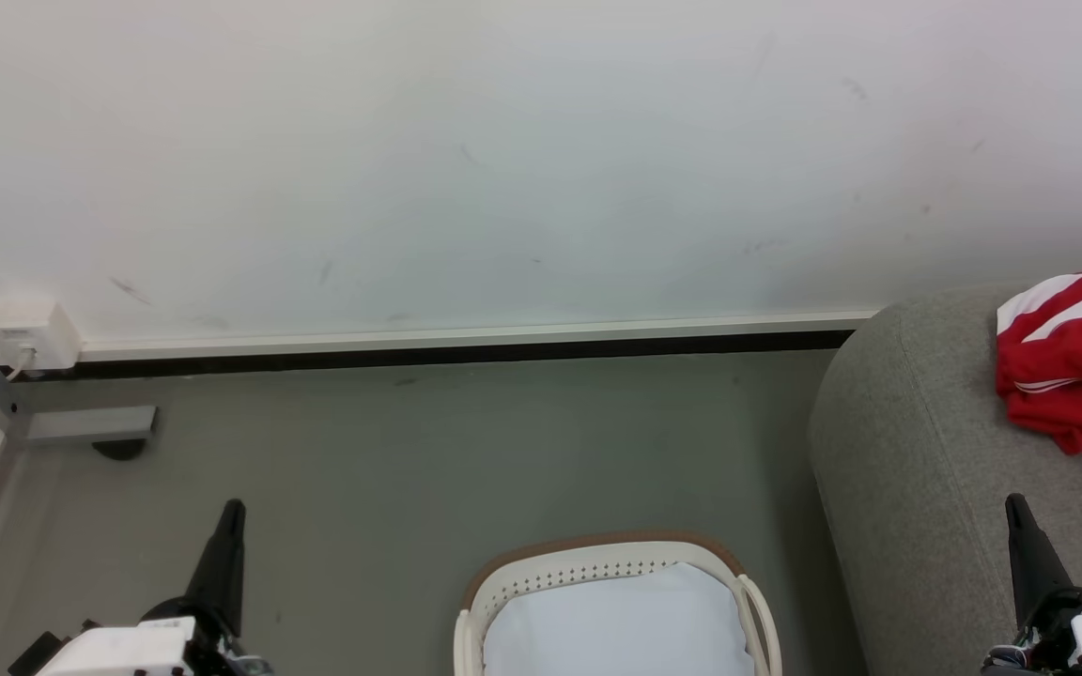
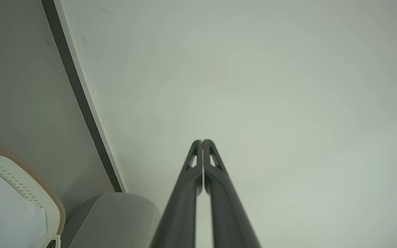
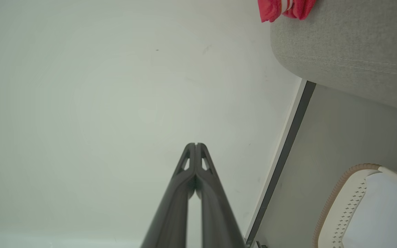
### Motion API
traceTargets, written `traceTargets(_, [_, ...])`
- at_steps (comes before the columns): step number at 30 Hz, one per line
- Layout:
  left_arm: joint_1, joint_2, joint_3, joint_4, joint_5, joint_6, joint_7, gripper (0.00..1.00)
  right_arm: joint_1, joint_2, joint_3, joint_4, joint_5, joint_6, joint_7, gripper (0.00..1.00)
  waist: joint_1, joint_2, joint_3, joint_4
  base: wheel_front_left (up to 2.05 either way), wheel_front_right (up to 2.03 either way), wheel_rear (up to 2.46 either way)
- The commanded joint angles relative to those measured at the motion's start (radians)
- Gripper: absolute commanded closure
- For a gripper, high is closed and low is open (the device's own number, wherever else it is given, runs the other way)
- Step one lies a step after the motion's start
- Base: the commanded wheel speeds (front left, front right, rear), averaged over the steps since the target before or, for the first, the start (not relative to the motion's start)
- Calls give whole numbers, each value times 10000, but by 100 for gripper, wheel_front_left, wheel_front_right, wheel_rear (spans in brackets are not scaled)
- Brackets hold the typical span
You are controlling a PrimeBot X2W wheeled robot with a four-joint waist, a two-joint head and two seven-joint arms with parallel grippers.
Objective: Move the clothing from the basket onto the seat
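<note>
The clothing (image 1: 1072, 357) is lying crumpled on the seat (image 1: 917, 469), well apart from the basket (image 1: 597, 542), which is sitting on the floor (image 1: 409, 451) just beside the seat and holding a plain white cloth (image 1: 616, 624). The left gripper (image 1: 235, 509) and right gripper (image 1: 1013, 500) are pointing toward the wall (image 1: 503, 141) — each clenched, fingers pressed together, grasping nothing.

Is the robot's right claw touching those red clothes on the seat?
Apart. In the head view the shut right gripper ends short of the red clothes, and a strip of bare grey seat shows between them.
</note>
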Motion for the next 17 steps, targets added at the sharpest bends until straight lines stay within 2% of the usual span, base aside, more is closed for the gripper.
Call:
traceTargets(1, [-67, 19, 30, -17, -127, -67, 51, 100, -62, -68, -31, -44, 5, -21, 42, 100, 0, 0, 0, 0, 0, 0, 0])
traceTargets(17, [-67, 19, 29, -17, -128, -66, 50, 100, -62, -68, -31, -44, 5, -21, 42, 100, 0, 0, 0, 0, 0, 0, 0])
